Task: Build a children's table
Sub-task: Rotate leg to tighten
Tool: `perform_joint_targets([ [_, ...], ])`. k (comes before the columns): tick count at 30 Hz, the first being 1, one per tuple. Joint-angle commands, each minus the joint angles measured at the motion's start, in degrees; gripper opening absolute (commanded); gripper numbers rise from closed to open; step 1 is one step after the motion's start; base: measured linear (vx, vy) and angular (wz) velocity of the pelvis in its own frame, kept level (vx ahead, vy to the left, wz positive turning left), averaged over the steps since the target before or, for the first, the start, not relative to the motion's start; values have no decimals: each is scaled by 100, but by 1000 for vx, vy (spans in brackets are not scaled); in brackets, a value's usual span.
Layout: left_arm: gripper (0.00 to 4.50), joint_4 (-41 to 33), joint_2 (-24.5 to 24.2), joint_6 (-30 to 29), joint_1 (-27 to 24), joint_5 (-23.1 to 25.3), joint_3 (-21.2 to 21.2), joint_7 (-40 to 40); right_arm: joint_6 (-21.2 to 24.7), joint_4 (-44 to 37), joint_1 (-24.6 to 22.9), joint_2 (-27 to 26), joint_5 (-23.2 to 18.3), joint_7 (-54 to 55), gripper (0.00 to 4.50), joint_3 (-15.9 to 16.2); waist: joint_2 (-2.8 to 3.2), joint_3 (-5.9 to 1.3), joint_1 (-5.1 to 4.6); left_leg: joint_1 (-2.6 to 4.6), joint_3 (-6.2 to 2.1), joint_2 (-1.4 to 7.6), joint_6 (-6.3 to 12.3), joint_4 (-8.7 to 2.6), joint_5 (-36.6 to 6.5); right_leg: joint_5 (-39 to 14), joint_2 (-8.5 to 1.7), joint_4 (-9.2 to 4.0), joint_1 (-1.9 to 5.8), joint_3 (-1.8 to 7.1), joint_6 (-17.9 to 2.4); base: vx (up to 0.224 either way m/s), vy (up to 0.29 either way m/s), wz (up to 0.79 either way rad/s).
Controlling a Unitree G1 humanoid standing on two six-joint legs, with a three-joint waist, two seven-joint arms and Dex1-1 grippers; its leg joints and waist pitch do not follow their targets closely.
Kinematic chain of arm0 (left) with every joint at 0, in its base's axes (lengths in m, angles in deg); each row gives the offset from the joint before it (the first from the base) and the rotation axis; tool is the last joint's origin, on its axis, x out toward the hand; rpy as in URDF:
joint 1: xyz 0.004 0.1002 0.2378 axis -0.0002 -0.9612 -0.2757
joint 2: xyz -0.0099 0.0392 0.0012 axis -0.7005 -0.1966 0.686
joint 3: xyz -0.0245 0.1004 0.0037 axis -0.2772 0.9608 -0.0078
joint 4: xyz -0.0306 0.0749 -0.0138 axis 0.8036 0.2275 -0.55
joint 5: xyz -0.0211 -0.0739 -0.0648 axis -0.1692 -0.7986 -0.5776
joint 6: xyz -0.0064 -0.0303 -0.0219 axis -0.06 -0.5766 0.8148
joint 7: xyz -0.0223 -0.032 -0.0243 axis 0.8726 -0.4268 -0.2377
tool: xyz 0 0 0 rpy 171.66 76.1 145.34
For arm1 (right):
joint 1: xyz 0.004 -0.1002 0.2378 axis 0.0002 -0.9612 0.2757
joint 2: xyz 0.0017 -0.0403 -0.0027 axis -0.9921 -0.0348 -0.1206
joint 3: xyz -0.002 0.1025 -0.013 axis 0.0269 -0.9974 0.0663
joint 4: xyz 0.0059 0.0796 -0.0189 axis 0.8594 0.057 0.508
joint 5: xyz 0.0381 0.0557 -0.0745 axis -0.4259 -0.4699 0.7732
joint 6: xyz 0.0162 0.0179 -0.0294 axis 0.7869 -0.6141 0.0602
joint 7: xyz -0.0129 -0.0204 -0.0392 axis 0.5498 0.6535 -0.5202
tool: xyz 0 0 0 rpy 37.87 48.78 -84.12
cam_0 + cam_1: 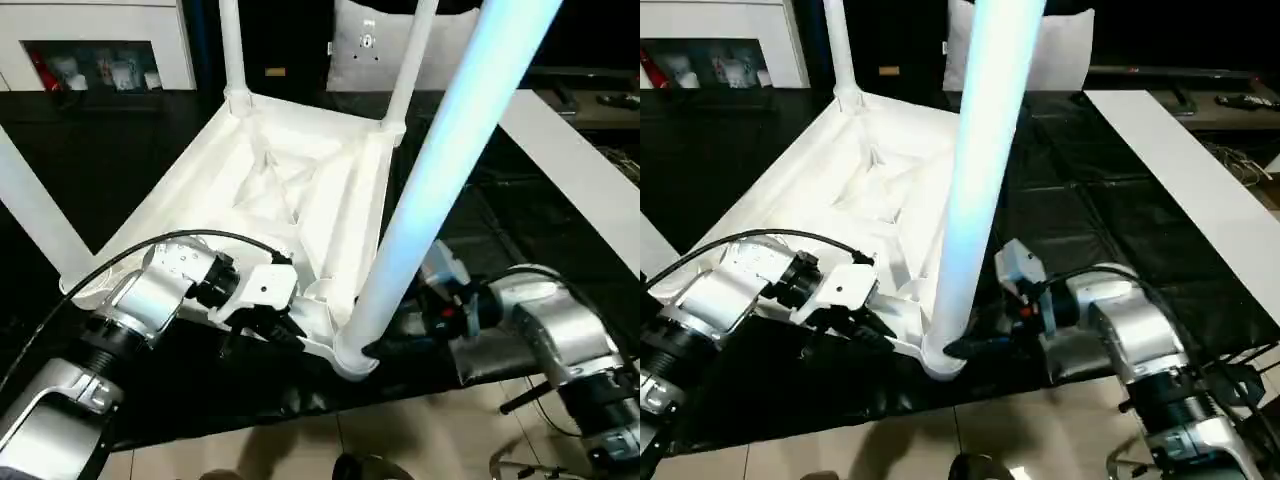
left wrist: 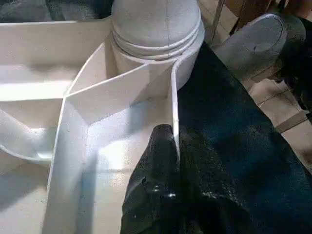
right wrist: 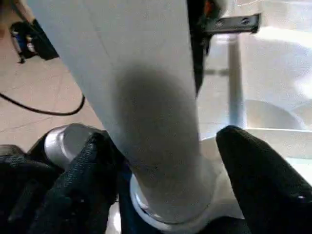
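Observation:
The children's table lies upside down on a black mat, its ribbed white top [image 1: 250,170] facing up. Long white legs stand in its corner sockets: two at the back [image 1: 232,50] [image 1: 415,50], one at the left [image 1: 35,215], and the near leg [image 1: 440,150] rising from the front corner socket [image 1: 350,355]. My left gripper [image 1: 275,325] is shut on the top's thin rim wall beside that socket, its black fingers [image 2: 156,170] pinching the wall. My right gripper [image 1: 970,347] straddles the near leg's base. One of its fingers [image 3: 92,175] is against the tube and the other [image 3: 258,180] is a little apart from it.
A flat white board [image 1: 580,170] runs along the mat's right side. A white-grey cushion [image 1: 375,45] stands at the back, with a white shelf unit [image 1: 100,40] at the back left. The mat's front edge [image 1: 300,410] meets tiled floor just below the near socket.

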Motion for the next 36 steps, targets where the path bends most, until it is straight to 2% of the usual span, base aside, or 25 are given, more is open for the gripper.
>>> perform_joint_targets([
  [1,0,-65,93,170,99,66,279,-305,-68,32,118,45,16,-148,301,55,-20,-490,-35,-74,107,226,1086,-354,1113,-873,-319,-290,521,327,-1445,0,0,0],
  [6,0,7,69,233,139,88,284,-335,-3,88,164,25,-46,-300,262,112,-31,-491,-38,-85,102,219,1083,-352,1180,-810,-315,-280,525,323,-1421,0,0,0],
  [7,0,15,64,234,142,86,283,-334,20,85,164,19,-64,-321,262,115,-18,-483,-27,-86,107,215,1067,-354,1135,-868,-318,-290,526,327,-1410,0,0,0],
  [10,0,71,57,173,142,71,242,-263,167,38,113,22,-156,-362,225,127,-16,-488,-22,-82,103,221,1043,-356,1171,-798,-314,-279,526,326,-1415,0,0,0],
  [12,0,65,61,59,118,38,182,-187,298,-36,50,6,-232,-335,218,100,32,-431,-13,-92,98,219,1045,-371,1109,-810,-307,-294,509,326,-1434,0,0,0],
  [14,0,58,67,-2,105,18,152,-152,355,-71,23,-2,-264,-316,212,87,5,-435,-10,-95,104,219,977,-377,968,-940,-311,-316,528,329,-1402,0,0,0],
  [15,0,22,61,-106,76,0,109,-89,433,-160,-42,-26,-314,-223,210,60,95,-382,8,-96,96,211,940,-390,914,-967,-310,-323,506,331,-1410,0,0,0],
  [17,0,-44,33,-278,24,-9,46,21,595,-300,-154,-93,-393,-4,209,-12,57,-372,11,-106,102,217,838,-403,780,-965,-299,-340,530,345,-1383,0,0,0],
  [18,0,-129,5,-490,-47,-43,-61,172,737,-421,-249,-210,-413,357,209,-118,123,-324,22,-124,90,208,799,-417,716,-1013,-299,-350,520,339,-1378,0,0,0],
  [20,0,-239,-23,-824,-128,-85,-216,401,839,-598,-374,-363,-448,748,208,-239,89,-294,-9,-142,101,198,637,-437,510,-1167,-276,-388,545,341,-1284,0,0,0],
  [21,0,-280,-30,-917,-156,-79,-270,503,824,-645,-419,-430,-385,959,208,-273,95,-271,-14,-150,104,184,505,-454,311,-1478,-268,-429,550,337,-1168,0,0,0],
  [22,0,-296,-33,-955,-167,-77,-292,544,818,-663,-437,-458,-359,1044,208,-286,109,-247,-18,-152,105,174,450,-468,198,-1699,-267,-460,541,333,-1094,0,0,0],
  [23,0,-389,-53,-1139,-224,-52,-387,735,781,-765,-528,-595,-287,1376,208,-348,122,-204,-38,-172,100,171,284,-505,-76,-2262,-250,-526,538,316,-831,0,0,0],
  [24,0,-466,-70,-1272,-267,-33,-450,863,769,-827,-586,-702,-210,1657,207,-396,117,-198,-54,-170,104,164,243,-511,-136,-2395,-246,-542,530,315,-761,0,0,0],
  [26,0,-723,-70,-1687,-376,-4,-579,1165,851,-939,-699,-1019,6,2467,206,-535,139,-126,-116,-188,89,138,131,-548,-464,-3089,-243,-652,506,297,-441,0,0,0],
  [27,0,-981,-1,-2068,-471,-4,-670,1427,965,-1065,-800,-1250,109,3010,205,-626,137,-112,-146,-206,84,154,61,-563,-479,-3153,-244,-645,515,301,-386,0,0,0],
  [28,0,-1047,14,-2158,-494,-5,-689,1485,1000,-1104,-826,-1297,129,3131,203,-642,150,-109,-179,-205,80,143,32,-566,-483,-3263,-240,-685,514,273,-301,0,0,0],
  [29,0,-1059,17,-2173,-498,-5,-692,1494,1005,-1110,-830,-1305,132,3152,202,-645,153,-106,-232,-219,63,141,46,-585,-480,-3275,-238,-711,543,254,-266,0,0,0],
  [30,0,-1300,140,-2476,-583,12,-712,1692,1089,-1188,-901,-1535,215,3613,201,-720,157,-86,-255,-223,70,135,67,-595,-441,-3199,-224,-729,537,262,-272,0,0,0],
  [31,0,-1463,249,-2721,-628,10,-713,1854,1124,-1214,-933,-1696,306,3987,200,-768,168,-69,-274,-188,100,137,116,-609,-372,-2930,-193,-744,515,276,-348,0,0,0],
  [32,0,-1463,249,-2721,-628,10,-713,1854,1124,-1214,-933,-1696,306,3987,200,-768,167,-76,-286,-185,115,142,130,-615,-329,-2752,-184,-729,520,282,-405,0,0,0],
  [33,0,-1582,340,-2907,-659,11,-712,1987,1148,-1225,-951,-1822,379,4284,199,-808,168,-40,-287,-156,132,121,199,-630,-419,-2737,-151,-763,482,278,-448,0,0,0],
  [34,0,-1662,486,-3068,-669,48,-705,2172,1157,-1186,-939,-1990,461,4641,199,-878,155,-25,-301,-162,133,120,208,-638,-463,-2799,-149,-768,488,277,-436,0,0,0],
  [35,0,-1842,739,-3392,-697,88,-691,2484,1183,-1139,-920,-2294,669,5314,199,-987,175,16,-322,-144,138,122,157,-635,-577,-3080,-155,-799,449,270,-372,0,0,0],
  [36,0,-1876,955,-3527,-673,140,-681,2716,1218,-1054,-870,-2554,692,5716,199,-1098,176,22,-318,-142,132,108,168,-639,-615,-3205,-153,-834,446,249,-328,0,0,0],
])
